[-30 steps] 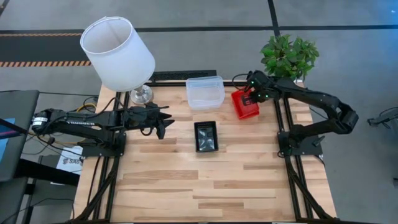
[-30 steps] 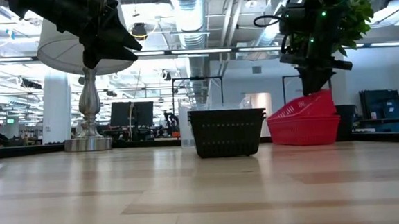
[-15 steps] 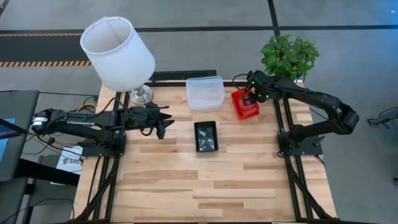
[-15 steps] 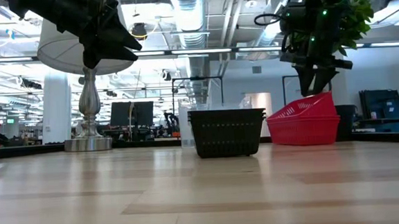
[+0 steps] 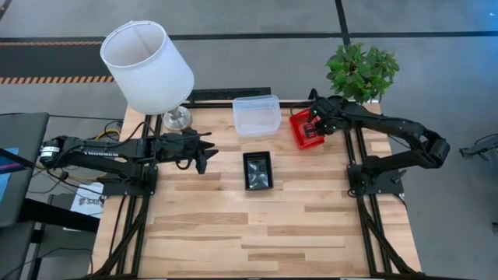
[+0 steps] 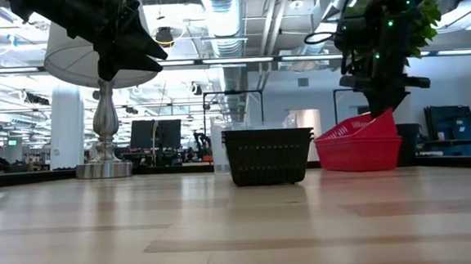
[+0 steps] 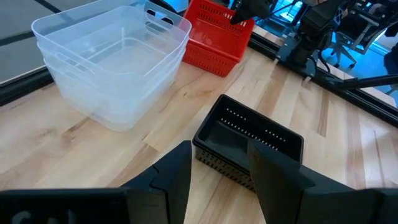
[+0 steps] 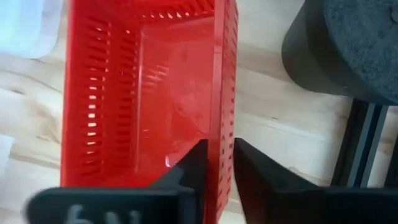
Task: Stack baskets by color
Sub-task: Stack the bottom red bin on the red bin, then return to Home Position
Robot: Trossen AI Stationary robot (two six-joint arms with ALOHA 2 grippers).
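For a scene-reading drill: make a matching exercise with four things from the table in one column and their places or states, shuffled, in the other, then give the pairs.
Column one:
1. red baskets
2. black baskets
3. clear baskets
4. lamp

Column two:
A. middle of the table
B. far left corner, by the left arm
C. far edge, between lamp and red stack
D. top one tilted, rim between the right gripper's fingers

Pairs: 1-D, 2-A, 3-C, 4-B
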